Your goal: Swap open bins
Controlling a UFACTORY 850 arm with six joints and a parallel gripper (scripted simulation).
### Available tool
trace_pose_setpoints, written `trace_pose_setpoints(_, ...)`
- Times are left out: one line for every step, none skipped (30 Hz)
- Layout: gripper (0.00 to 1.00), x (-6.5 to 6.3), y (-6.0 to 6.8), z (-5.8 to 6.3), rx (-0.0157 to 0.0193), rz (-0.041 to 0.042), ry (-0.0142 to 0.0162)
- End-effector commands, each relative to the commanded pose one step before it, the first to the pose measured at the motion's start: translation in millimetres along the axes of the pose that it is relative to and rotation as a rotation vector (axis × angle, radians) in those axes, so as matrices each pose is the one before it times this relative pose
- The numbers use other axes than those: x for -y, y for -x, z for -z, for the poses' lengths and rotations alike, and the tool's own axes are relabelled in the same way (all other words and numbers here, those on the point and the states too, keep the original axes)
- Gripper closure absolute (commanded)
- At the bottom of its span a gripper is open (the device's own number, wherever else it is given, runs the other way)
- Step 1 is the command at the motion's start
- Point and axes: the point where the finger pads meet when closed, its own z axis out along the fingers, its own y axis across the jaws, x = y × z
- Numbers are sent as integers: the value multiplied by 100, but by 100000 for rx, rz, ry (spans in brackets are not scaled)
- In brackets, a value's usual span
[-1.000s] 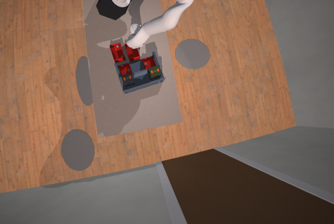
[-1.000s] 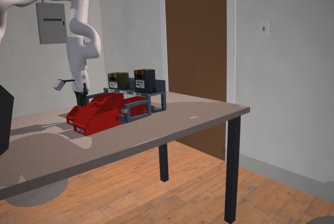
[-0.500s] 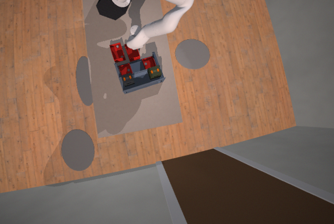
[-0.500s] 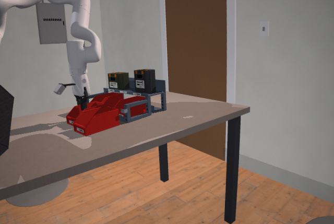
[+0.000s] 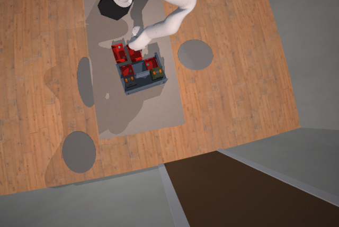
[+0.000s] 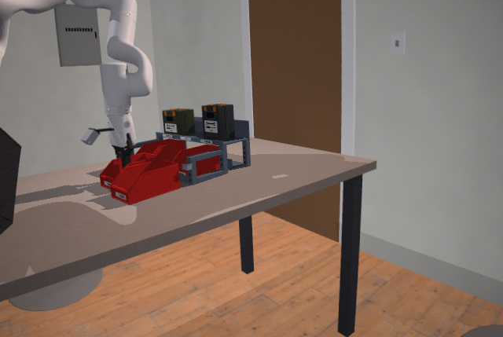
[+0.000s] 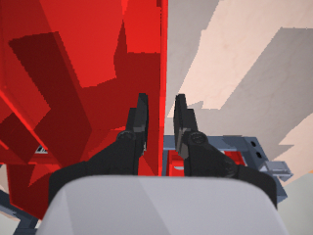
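Note:
An empty-looking red bin (image 5: 135,55) (image 7: 103,29) stands on the table in front of the shelf's middle place. My gripper (image 6: 126,159) (image 7: 161,106) is open, straddling its right side wall: one finger inside, one outside. I see no clear contact; the top view hides the fingers behind the arm. A second red bin (image 5: 116,52) (image 6: 150,183) stands beside it on the left in the top view, with small parts inside. The grey-blue shelf (image 5: 146,88) (image 6: 241,125) (image 7: 240,142) has its middle place (image 5: 139,67) vacant.
Red bins hold the shelf's left place (image 5: 126,70) and right place (image 5: 150,63). A black box (image 5: 130,81) (image 6: 219,122) and a green box (image 5: 157,74) (image 6: 183,122) stand on its upper board. Shelf framing and the parts bin flank the hand's surroundings.

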Motion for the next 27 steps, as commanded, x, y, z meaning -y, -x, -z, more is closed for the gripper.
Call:
trace_pose_setpoints(74,13,42,-1,86,5,-28)
trace_pose_setpoints(74,0,0,0,0,0,0)
trace_pose_setpoints(74,0,0,0,0,0,0)
trace_pose_setpoints(74,0,0,0,0,0,0)
trace_pose_setpoints(74,0,0,0,0,0,0)
trace_pose_setpoints(74,0,0,0,0,0,0)
trace_pose_setpoints(74,0,0,0,0,0,0)
trace_pose_setpoints(74,0,0,0,0,0,0)
trace_pose_setpoints(74,0,0,0,0,0,0)
trace_pose_setpoints(74,0,0,0,0,0,0)
trace_pose_setpoints(100,0,0,0,0,0,0)
trace_pose_setpoints(100,0,0,0,0,0,0)
trace_pose_setpoints(100,0,0,0,0,0,0)
trace_pose_setpoints(100,0,0,0,0,0,0)
trace_pose_setpoints(100,0,0,0,0,0,0)
trace_pose_setpoints(100,0,0,0,0,0,0)
trace_pose_setpoints(100,0,0,0,0,0,0)
trace_pose_setpoints(100,0,0,0,0,0,0)
trace_pose_setpoints(100,0,0,0,0,0,0)
trace_pose_setpoints(100,0,0,0,0,0,0)
trace_pose_setpoints(100,0,0,0,0,0,0)
trace_pose_setpoints(100,0,0,0,0,0,0)
trace_pose_setpoints(100,0,0,0,0,0,0)
trace_pose_setpoints(100,0,0,0,0,0,0)
trace_pose_setpoints(100,0,0,0,0,0,0)
trace_pose_setpoints(100,0,0,0,0,0,0)
trace_pose_setpoints(100,0,0,0,0,0,0)
